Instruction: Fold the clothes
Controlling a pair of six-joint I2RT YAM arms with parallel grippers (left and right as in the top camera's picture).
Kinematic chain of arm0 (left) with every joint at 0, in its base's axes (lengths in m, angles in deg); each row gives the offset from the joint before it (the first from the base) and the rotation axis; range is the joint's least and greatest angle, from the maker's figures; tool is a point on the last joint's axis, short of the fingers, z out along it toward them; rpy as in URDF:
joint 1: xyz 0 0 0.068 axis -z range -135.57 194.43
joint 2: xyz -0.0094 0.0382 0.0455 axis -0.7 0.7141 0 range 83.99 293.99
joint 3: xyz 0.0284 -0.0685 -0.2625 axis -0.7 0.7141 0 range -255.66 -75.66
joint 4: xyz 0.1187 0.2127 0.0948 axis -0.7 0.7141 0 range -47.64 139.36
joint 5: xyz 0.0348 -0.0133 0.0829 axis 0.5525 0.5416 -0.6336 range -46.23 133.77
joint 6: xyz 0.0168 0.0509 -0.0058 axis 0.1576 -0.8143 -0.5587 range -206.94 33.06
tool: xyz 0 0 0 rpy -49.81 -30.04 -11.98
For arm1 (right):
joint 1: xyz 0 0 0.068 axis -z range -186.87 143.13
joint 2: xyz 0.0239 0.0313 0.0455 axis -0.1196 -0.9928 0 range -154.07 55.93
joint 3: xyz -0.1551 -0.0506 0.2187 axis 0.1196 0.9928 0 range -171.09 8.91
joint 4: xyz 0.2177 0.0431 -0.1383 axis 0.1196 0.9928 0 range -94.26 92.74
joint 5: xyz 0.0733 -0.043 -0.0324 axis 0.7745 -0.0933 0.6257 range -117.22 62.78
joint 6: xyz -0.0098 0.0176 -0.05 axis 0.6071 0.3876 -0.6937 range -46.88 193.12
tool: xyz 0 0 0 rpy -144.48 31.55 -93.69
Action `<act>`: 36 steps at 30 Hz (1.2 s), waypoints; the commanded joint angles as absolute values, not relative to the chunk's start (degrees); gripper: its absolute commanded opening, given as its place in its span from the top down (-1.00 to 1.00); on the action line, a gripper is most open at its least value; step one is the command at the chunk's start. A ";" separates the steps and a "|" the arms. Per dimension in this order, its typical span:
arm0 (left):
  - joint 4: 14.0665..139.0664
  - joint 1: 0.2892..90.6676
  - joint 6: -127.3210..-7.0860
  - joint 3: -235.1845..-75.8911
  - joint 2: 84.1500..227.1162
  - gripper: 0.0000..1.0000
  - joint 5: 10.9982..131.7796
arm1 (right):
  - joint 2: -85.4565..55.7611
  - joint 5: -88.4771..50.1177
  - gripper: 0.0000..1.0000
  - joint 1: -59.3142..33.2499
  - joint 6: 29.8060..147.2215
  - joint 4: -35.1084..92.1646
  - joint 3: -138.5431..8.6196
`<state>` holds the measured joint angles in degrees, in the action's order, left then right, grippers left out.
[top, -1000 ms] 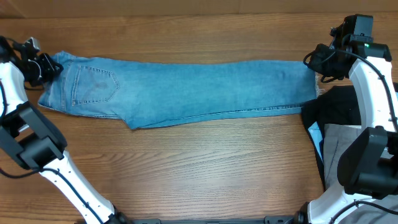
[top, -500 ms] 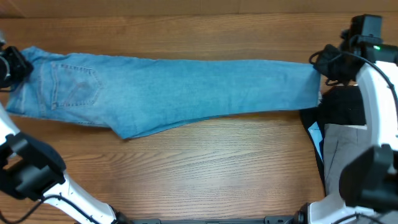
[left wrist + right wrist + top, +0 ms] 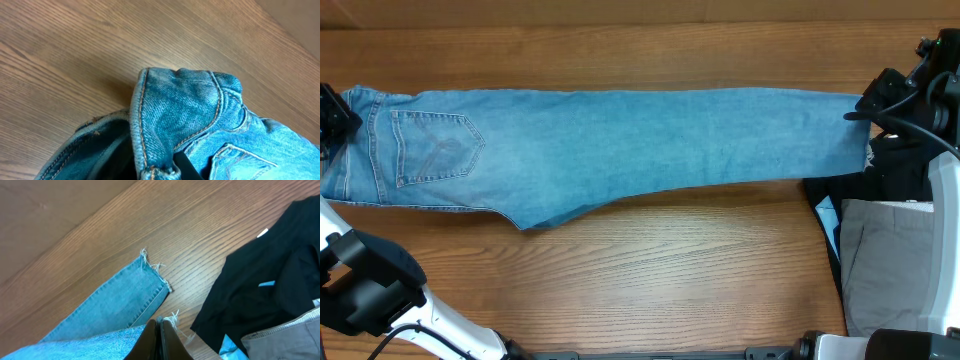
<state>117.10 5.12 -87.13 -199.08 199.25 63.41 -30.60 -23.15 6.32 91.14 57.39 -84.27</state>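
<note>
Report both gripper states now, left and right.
Left gripper: shut on the jeans, at the waist end.
Right gripper: shut on the jeans, at the ankle end.

left arm (image 3: 448, 330) white shells, blk joints; right arm (image 3: 945, 185) same, blk cables (image 3: 910, 128); right gripper (image 3: 160, 326) blk.

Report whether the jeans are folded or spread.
Spread out: the jeans are held stretched full length above the table, waistband left, hems right, no crosswise fold.

The jeans (image 3: 620, 140) are matt light-blue denim with a coarse twill weave and frayed threads at the hems. The table (image 3: 670, 270) looks like smooth wood-grain with a faint sheen. The black garment (image 3: 900, 175) and grey garment (image 3: 895, 260) are soft matt cloth.
</note>
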 commanded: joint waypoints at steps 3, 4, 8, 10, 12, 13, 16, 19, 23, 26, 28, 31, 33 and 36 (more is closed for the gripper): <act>118.02 4.64 -87.02 -200.98 195.90 0.86 65.77 | -29.61 -24.57 0.92 7.04 90.66 55.36 -84.56; 118.15 4.64 -87.56 -200.98 195.38 0.88 67.50 | -29.15 -24.55 0.92 7.04 90.66 55.05 -84.67; 117.19 4.64 -89.42 -201.15 190.72 0.92 70.65 | -25.77 -24.59 0.92 7.04 89.54 55.05 -86.85; 116.64 4.64 -90.01 -201.15 187.07 0.92 70.43 | -23.99 -24.59 0.92 7.04 89.58 55.38 -88.21; 116.29 4.64 -90.01 -201.15 182.88 0.91 70.21 | -21.74 -24.59 0.92 7.24 89.61 56.08 -90.11; 116.25 4.64 -90.01 -201.15 181.11 0.91 70.21 | -20.80 -24.59 0.93 7.48 89.65 56.63 -91.18; 116.23 4.64 -89.99 -201.15 175.47 0.90 70.14 | -18.36 -24.61 0.93 8.44 90.83 59.47 -95.48; 116.34 4.64 -89.92 -201.15 170.03 0.90 70.16 | -16.54 -24.57 0.93 9.93 91.14 63.18 -101.21; 116.01 4.64 -89.44 -201.18 162.70 0.89 69.77 | -15.43 -24.57 0.93 10.56 91.18 68.45 -111.09; 115.77 4.64 -87.50 -201.22 157.37 0.90 65.60 | -15.43 -24.59 0.93 10.56 92.75 72.49 -118.63; 115.79 4.68 -86.06 -202.01 153.17 0.90 61.51 | -15.43 -24.57 0.93 10.56 92.93 75.27 -124.14; 115.88 4.70 -83.39 -204.89 149.41 0.90 57.49 | -15.43 -24.57 0.93 10.56 94.22 78.00 -128.95; 116.58 4.73 -82.14 -207.71 148.43 0.88 55.67 | -15.43 -24.57 0.93 10.56 94.20 79.42 -131.02; 118.94 5.58 -80.46 -213.44 148.47 0.84 53.05 | -15.43 -24.57 0.93 10.54 94.24 81.28 -132.40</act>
